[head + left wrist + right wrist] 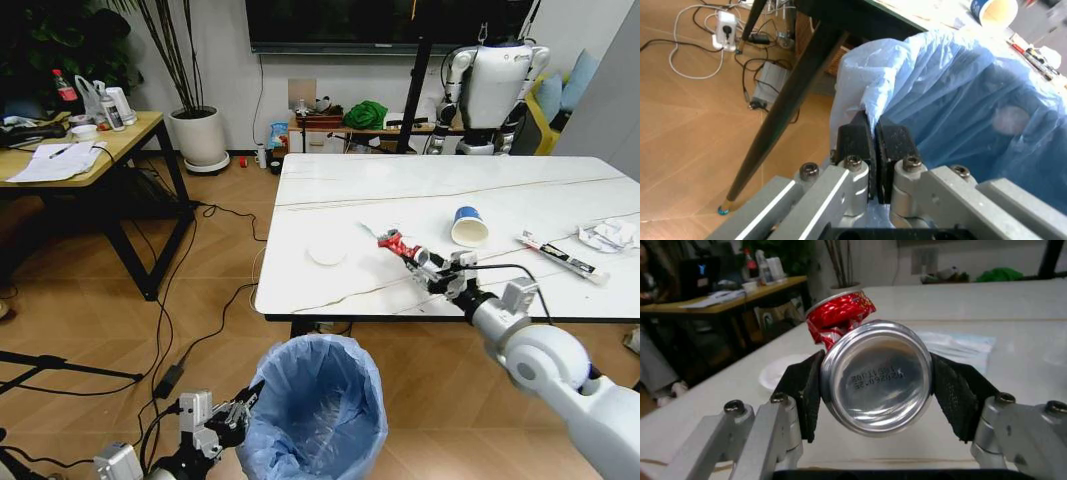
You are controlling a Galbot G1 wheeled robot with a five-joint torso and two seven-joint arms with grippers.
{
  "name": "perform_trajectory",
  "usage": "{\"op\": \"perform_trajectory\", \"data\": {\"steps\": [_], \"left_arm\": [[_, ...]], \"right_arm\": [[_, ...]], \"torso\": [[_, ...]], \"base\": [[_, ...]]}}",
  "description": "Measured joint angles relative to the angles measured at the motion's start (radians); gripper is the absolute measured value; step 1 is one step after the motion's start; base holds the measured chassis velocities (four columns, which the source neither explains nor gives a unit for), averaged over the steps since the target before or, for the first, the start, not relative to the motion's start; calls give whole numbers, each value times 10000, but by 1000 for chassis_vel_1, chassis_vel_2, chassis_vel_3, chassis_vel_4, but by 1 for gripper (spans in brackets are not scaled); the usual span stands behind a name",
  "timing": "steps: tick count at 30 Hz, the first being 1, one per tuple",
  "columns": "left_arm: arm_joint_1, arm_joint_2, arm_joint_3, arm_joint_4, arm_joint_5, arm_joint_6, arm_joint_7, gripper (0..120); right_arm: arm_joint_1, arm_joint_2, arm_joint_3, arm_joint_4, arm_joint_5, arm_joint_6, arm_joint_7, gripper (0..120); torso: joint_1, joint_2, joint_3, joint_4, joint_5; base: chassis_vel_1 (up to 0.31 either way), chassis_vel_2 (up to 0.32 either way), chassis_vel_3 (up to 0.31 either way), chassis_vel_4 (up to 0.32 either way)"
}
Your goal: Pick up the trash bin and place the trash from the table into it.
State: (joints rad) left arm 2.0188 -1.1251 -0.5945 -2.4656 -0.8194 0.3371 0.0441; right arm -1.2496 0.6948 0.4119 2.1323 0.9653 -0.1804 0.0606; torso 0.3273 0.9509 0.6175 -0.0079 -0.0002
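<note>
The trash bin [318, 412], low centre of frame, hangs from the left tool [232, 415], pinched tight on its bag rim. The right tool [437, 270] clamps the crushed red can [402, 245] over the bench [400, 190]; carry it level above the bin's mouth before letting go.

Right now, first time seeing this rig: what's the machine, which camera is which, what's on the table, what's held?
It is a wheeled robot with two arms. The wide picture comes from its head; the other two from cameras on its wrists. The left gripper is shut on the blue bag at the rim of the trash bin, held in front of the table. The right gripper is shut on a crushed red can over the table. On the table lie a paper cup, a white disc, a wrapper and crumpled paper.
</note>
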Motion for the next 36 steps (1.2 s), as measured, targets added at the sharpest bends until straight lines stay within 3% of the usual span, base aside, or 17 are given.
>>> {"op": "perform_trajectory", "data": {"steps": [5, 12, 25, 36], "left_arm": [[-152, 52, 54, 40, -61, -36, -32, 0], [-441, 243, 54, 105, -384, -35, -152, 0], [-563, 165, 66, 165, -487, -20, -225, 0], [-555, -34, 125, 64, -835, 67, -519, 0]], "right_arm": [[-705, -267, 155, 1193, -10, 300, -275, 51], [-2430, -905, 126, 2131, -1382, 1176, -1714, 51], [-3834, -973, 74, 2389, -2886, 2115, -3505, 51], [-4503, -735, 34, 2367, -3784, 2384, -3933, 52]], "torso": [[0, 0, 0, 2, 1], [0, 0, 0, 1, 1], [0, 0, 0, 2, 1], [-1, 0, 0, 2, 2]], "base": [[0, 0, 0, 0], [0, 0, 0, 0], [0, 0, 0, 0], [0, 0, 0, 0]]}}
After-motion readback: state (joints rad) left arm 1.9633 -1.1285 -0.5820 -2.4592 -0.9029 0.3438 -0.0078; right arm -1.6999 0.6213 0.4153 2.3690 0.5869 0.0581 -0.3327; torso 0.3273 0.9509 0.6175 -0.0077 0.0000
